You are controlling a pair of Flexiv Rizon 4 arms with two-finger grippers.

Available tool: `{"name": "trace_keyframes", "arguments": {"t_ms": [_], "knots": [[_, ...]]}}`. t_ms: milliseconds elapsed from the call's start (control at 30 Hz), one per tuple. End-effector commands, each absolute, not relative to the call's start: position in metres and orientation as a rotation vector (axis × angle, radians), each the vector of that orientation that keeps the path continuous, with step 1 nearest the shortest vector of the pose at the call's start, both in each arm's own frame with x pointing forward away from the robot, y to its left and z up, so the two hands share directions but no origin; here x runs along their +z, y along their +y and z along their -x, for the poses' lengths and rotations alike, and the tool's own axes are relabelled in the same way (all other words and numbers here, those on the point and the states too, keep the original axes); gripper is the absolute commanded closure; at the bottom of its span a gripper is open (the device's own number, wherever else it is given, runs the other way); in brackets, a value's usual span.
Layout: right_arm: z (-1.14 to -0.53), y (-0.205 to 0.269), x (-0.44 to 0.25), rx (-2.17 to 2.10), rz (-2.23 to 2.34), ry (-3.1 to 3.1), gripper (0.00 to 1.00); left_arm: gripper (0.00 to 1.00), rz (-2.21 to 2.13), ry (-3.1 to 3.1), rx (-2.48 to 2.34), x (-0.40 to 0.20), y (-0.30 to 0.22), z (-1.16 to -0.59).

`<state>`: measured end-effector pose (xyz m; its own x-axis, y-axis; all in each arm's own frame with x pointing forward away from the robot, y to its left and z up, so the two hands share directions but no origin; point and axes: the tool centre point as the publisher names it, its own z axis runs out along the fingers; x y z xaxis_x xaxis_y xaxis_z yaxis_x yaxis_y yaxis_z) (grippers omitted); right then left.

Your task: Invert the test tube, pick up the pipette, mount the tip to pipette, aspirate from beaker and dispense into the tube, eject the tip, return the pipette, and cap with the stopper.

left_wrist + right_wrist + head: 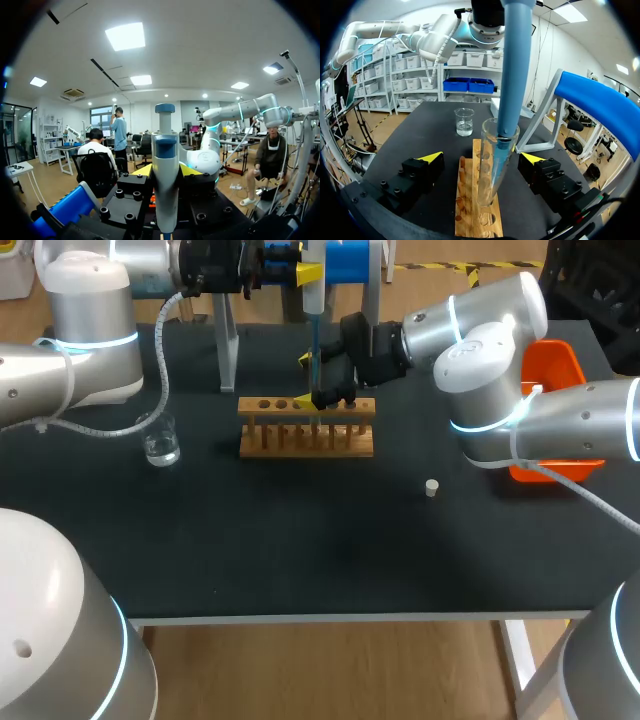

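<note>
Two claws: left claw (166, 172) pinches pipette (165, 150), tip (500, 155) blurred inside test tube (487, 192); right claw (482, 157) spread.

The blue pipette (512, 75) stands inside the upright test tube (486, 186), seemingly halfway down.

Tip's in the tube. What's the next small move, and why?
Probably dispense now, holding the pipette steady. The left gripper is shut on it, and its tip sits well inside the upright test tube in the rack. The right fingers stand open either side of the tube. I can't make out liquid in the tube.
</note>
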<state>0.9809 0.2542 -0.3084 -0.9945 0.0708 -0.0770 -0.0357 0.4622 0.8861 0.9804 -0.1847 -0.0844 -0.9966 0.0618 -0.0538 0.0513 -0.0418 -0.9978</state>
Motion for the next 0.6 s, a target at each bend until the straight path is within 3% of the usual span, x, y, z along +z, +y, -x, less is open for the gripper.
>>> {"name": "trace_keyframes", "arguments": {"t_ms": [33, 600], "knots": [[-0.981, 0.254, -0.308, 1.575, -0.031, 2.6, 0.0, 1.0, 0.131, -2.168, 2.256, -0.084, -0.184, -0.981], [-0.981, 0.254, -0.308, 1.575, -0.031, 2.6, 0.0, 1.0, 0.143, -2.201, 2.236, -0.07, -0.187, -0.979]]}}
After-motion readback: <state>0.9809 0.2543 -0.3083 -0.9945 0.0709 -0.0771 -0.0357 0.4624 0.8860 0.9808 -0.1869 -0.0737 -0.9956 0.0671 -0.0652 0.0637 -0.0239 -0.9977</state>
